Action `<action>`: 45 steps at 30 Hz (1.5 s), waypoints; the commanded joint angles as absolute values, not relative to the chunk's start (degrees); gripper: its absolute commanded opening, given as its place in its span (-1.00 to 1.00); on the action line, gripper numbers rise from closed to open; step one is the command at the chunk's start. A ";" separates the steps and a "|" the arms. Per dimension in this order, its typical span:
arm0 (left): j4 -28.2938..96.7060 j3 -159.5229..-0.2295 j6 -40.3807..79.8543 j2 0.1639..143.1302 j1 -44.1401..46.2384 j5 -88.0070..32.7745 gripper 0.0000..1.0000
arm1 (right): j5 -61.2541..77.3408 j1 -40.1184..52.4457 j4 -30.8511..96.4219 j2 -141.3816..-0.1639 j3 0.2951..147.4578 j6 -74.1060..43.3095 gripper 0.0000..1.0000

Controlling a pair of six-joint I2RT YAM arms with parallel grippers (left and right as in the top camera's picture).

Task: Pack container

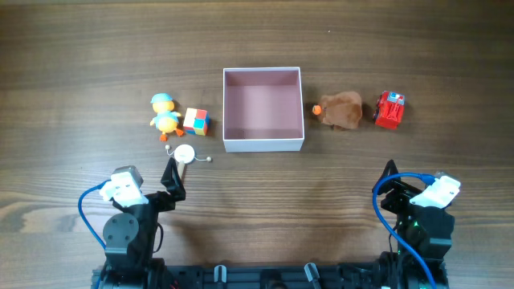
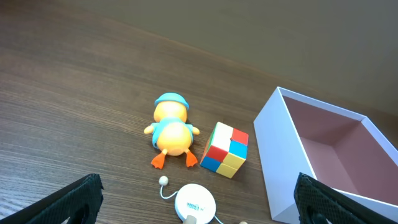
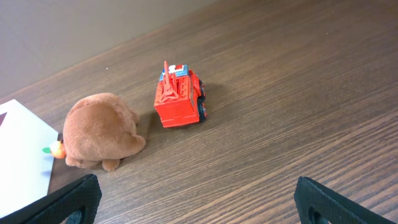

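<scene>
Dusky pink within and thin white without, the square, shallow, open-topped container sat empty at the middle of the dark wood-grain table, ahead of both arms and between them. The left gripper had its jaws spread wide, its black fingers showing at the bottom corners of its wrist view with nothing between. The right gripper was parted the same way and equally empty. From the left gripper the container lay forward and to the right; from the right gripper, forward and to the left, so neither arm looked plainly nearer the box.

The toys decided the matter. Just ahead of the left gripper lay a small round white disc with a beaded cord, the closest thing to either arm. Beyond it sat a colourful square puzzle cube, near the container's left wall but apart from it. Just beside the cube, on its outer side, lay a yellow plastic duck with a blue cap, long axis running away from the robot, head far and orange feet near. A red toy fire truck lay almost straight ahead of the right gripper, its long axis also pointing roughly away, with a brown plush animal between truck and container, close to the right wall. In my judgement each arm would serve its own side, and the disc called for the shortest reach, then a carry forward and rightward into the container
</scene>
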State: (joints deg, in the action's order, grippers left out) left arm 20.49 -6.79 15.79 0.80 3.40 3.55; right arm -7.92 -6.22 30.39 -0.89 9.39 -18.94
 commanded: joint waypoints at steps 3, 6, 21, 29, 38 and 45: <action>20.16 -6.17 15.90 0.38 3.70 2.85 1.00 | -7.62 -6.39 30.22 -0.21 8.97 -18.11 0.99; 20.16 -6.17 15.90 0.38 3.70 2.85 0.99 | -7.62 -6.39 30.22 -0.21 8.97 -18.11 0.99; 20.16 -6.17 15.90 0.38 3.70 2.85 0.99 | -7.62 -6.39 30.22 -0.21 8.97 -18.13 0.99; 19.03 -6.17 15.90 0.38 3.70 2.87 0.99 | -7.62 -6.39 30.22 -0.21 8.97 -18.11 0.99; 20.47 -6.22 15.90 0.95 3.70 -2.33 0.99 | 6.17 -6.39 32.38 -0.21 8.97 -42.61 0.99; 20.56 -6.55 15.92 2.96 3.70 -11.11 1.00 | 26.39 -6.39 23.73 -1.04 9.93 -31.22 0.99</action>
State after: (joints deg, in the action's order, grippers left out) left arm 20.58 -6.79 15.79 2.04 3.40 -5.10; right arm 12.29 -6.22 27.75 -0.89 8.95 -38.83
